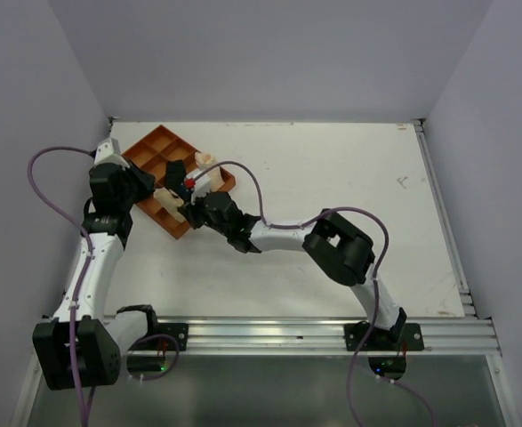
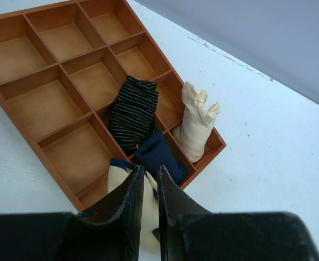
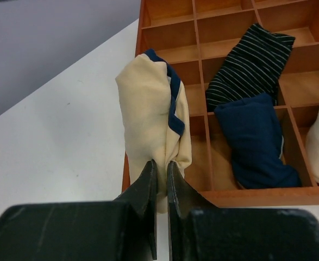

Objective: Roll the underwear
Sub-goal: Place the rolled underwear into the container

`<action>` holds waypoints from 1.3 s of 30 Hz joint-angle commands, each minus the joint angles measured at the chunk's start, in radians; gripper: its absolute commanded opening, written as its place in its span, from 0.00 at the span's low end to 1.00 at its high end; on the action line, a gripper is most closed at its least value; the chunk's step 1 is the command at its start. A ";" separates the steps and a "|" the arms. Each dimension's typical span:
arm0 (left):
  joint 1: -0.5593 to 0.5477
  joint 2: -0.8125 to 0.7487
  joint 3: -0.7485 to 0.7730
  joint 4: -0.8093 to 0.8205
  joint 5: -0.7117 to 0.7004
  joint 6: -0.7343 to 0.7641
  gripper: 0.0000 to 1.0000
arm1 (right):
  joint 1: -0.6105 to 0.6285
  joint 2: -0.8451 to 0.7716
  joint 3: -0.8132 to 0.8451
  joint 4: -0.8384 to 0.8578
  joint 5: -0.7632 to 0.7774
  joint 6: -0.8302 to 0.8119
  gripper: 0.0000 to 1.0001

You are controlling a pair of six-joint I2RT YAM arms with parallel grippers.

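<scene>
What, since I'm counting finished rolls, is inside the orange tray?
A striped black roll, a dark blue roll, a cream roll; the underwear stands at one corner. The floor beneath them is covered.

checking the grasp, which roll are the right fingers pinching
The underwear, the beige one with a dark blue edge; the striped roll, navy roll and cream roll lie in the tray.

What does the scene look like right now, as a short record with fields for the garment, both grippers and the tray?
garment: beige dark-trimmed cloth underwear, bunched upright
right gripper: shut on one end
left gripper: slightly open, not holding it
place: corner compartment of the orange-brown divided tray
tray contents: black striped cloth roll, navy cloth roll, cream cloth roll
</scene>
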 commanded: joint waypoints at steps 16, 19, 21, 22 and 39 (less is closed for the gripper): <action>0.005 0.005 -0.115 0.033 0.011 0.015 0.14 | 0.008 0.278 0.264 0.111 0.095 0.077 0.00; 0.005 0.033 -0.150 0.067 0.021 -0.025 0.12 | 0.010 0.278 0.241 0.115 0.112 0.102 0.00; 0.005 0.045 -0.163 0.084 0.029 -0.045 0.11 | 0.010 0.270 0.230 0.103 0.126 0.114 0.00; 0.004 0.057 -0.172 0.102 0.020 -0.050 0.11 | 0.010 0.265 0.227 0.096 0.132 0.117 0.00; -0.022 0.183 -0.256 0.274 0.023 -0.096 0.09 | 0.007 0.233 0.170 0.031 0.045 0.172 0.00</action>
